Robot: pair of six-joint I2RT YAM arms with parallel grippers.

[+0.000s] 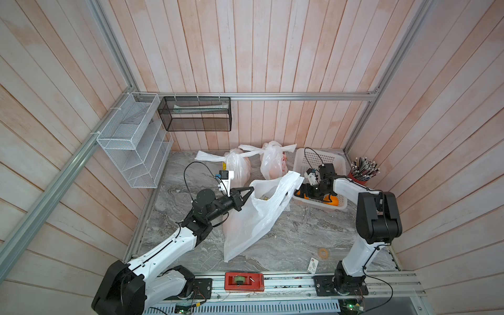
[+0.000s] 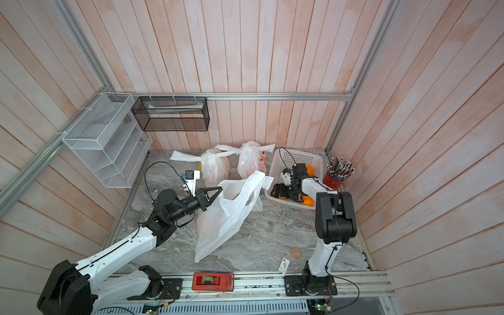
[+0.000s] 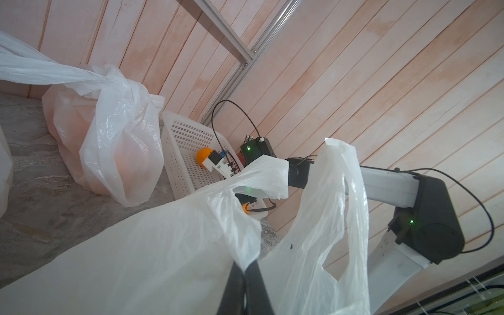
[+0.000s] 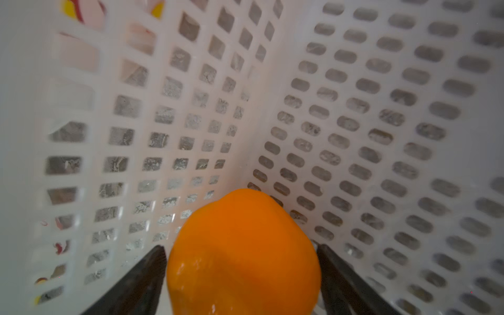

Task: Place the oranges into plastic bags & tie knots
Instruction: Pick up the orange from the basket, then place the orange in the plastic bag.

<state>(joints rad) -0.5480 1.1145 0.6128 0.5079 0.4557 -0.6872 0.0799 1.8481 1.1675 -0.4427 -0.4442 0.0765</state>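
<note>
Pinching rim of open bag point(image 1: 253, 226) with left gripper point(image 3: 244, 266), fingers point(image 3: 234, 289) together on the film, nothing else between them. Upper part hung from the pinch above table point(image 1: 300, 237), probably to hold the mouth gaping toward the basket point(image 1: 331, 161) side for a drop-in. Lower half slumped on the marble, below and behind the fingers. Second handle loop standing free just beyond the fingertips in left wrist view, unheld.

Reaching into basket with right gripper point(image 4: 241, 249), fingers point(image 4: 141, 278) spread on either side of orange point(image 4: 242, 234), right up against the skin. Sitting in the basket corner between and just ahead of the fingertips, likely the pick target, next for the open bag. Clamped or only flanking: cannot tell, contact edges blurred.

Parked well beyond both sets of fingers, by the back wall: tied bags point(image 1: 238, 166), knots point(image 3: 117, 81) done, orange glow through the film. Looks like two of three finished.

Hidden or unclear:
- Contents of open bag. Only a dark-yellow patch inside in both top views, maybe print, maybe fruit.
- Count of other oranges point(image 1: 334, 202) in basket, blocked by right arm, bits peeking out either side of it.
- Right fingertips, not visible from top views.
- Underside of the flanked orange, cut off in right wrist view.
- Print on bags, too small to read.
</note>
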